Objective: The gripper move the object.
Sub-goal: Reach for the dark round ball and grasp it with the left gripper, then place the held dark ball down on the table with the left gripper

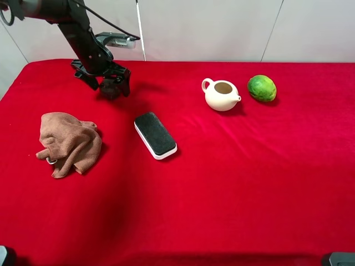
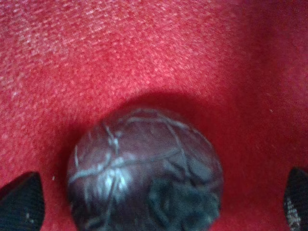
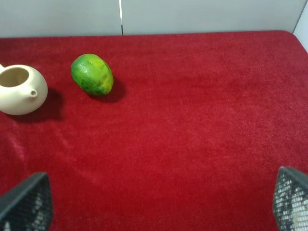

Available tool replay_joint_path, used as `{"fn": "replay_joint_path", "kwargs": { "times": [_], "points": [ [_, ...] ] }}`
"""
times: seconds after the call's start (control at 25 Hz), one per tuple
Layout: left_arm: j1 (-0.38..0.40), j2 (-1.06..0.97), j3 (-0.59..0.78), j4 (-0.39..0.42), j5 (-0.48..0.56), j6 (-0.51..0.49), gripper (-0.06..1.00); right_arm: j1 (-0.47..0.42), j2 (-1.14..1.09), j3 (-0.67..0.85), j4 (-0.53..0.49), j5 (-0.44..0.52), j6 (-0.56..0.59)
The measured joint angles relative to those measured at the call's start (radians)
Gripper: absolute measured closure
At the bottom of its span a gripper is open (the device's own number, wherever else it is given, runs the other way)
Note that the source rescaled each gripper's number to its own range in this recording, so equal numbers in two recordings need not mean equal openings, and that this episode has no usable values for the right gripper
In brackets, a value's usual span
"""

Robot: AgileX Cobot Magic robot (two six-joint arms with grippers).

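The dark maroon ball (image 2: 144, 173), veined with pale lines, lies on the red cloth and shows at the bottom of the left wrist view. My left gripper (image 2: 156, 199) is open around it, one black fingertip (image 2: 21, 199) on each side, neither touching the ball. In the exterior high view this gripper (image 1: 113, 86) is low over the cloth at the back left and largely hides the ball. My right gripper (image 3: 159, 204) is open and empty, and only its fingertips (image 3: 29, 202) show.
A black-topped white eraser block (image 1: 155, 134) lies mid-table. A crumpled brown cloth (image 1: 69, 143) is at the left. A cream teapot (image 1: 221, 94) and a green fruit (image 1: 262, 88) stand at the back right, and both also show in the right wrist view: teapot (image 3: 19, 90), fruit (image 3: 92, 74).
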Motion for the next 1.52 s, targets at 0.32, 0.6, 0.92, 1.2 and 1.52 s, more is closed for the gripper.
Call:
{"fn": "replay_joint_path", "kwargs": {
  "times": [0.32,0.6,0.92,1.2,1.52],
  "points": [
    [-0.012,0.033,0.0,0.012,-0.044,0.016,0.13,0.0,0.0,0.0,0.0,0.0,0.0],
    [-0.021,0.038,-0.003,0.007,-0.062,0.017,0.7,0.0,0.0,0.0,0.0,0.0,0.0],
    [-0.021,0.038,-0.003,0.006,-0.055,0.017,0.92,0.0,0.0,0.0,0.0,0.0,0.0],
    [-0.021,0.038,-0.004,0.005,-0.044,0.017,0.94,0.0,0.0,0.0,0.0,0.0,0.0],
    [-0.021,0.044,-0.053,0.035,0.024,0.017,0.94,0.0,0.0,0.0,0.0,0.0,0.0]
  ]
}}
